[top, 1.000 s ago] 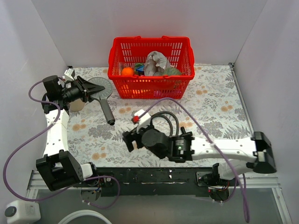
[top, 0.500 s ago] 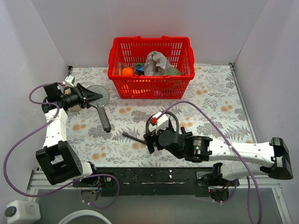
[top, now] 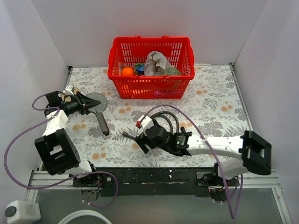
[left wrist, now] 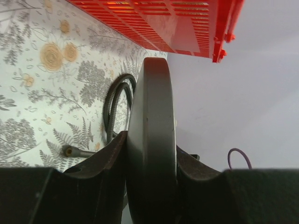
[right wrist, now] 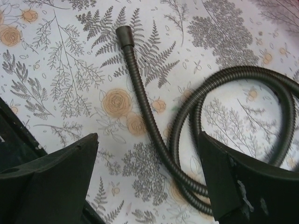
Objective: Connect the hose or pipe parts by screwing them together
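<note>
Clamping the hand shower [top: 100, 106], left gripper [top: 88, 103] shifted; right gripper [top: 139, 142], jaws spread, neared hose [right wrist: 139, 88].

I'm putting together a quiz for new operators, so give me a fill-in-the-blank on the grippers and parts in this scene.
1. The left gripper is shut on the round ____ of the hand shower.
2. The right gripper hangs ____ above the hose.
3. The basket behind them is ____.
Missing words: head; open; red.
</note>
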### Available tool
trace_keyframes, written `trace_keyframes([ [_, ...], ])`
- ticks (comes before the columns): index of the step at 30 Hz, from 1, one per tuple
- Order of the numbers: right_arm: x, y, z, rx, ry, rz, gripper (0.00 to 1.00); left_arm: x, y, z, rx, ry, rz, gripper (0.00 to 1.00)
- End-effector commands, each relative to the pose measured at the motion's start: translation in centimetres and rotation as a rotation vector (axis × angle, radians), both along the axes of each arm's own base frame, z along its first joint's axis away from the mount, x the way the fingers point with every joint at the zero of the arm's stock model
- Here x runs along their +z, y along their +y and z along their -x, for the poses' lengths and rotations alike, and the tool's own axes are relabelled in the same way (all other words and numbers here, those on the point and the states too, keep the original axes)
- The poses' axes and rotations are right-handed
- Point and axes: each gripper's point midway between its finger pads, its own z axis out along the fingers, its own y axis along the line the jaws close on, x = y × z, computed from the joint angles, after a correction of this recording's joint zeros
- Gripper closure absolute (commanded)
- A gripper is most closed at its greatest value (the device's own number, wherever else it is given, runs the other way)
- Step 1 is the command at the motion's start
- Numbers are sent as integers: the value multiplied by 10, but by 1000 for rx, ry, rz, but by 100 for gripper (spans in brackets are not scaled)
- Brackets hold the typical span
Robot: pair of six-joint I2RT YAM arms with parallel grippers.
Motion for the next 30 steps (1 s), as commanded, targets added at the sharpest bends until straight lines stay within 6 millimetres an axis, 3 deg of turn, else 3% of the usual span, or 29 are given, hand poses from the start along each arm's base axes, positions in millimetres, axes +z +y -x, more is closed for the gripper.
trace_keyframes([
  [1,21,53,-16,164,-79,-56,6,-9,13,-14,-9,-50,1,100],
  [8,-3,91,-45,268,-17,-45,13,-27,27,-24,-15,-50,-15,100],
  [10,-1,102,-46,296,-11,-80,14,-30,29,-26,-15,-54,-31,100],
  [11,-10,105,-48,300,8,-63,15,-30,30,-26,-13,-56,-36,100],
  [12,-5,113,-51,327,-9,-63,16,-31,30,-26,-11,-56,-39,100],
  [14,-19,116,-53,335,10,-30,19,-35,31,-26,-2,-48,-47,100],
  [16,-21,125,-46,384,30,-40,23,-37,33,-27,12,-55,-69,100],
  [23,-54,125,-55,356,37,22,35,-43,36,-30,46,-84,-103,100],
  [30,-60,130,-67,317,15,27,43,-49,38,-32,97,-103,-107,100],
])
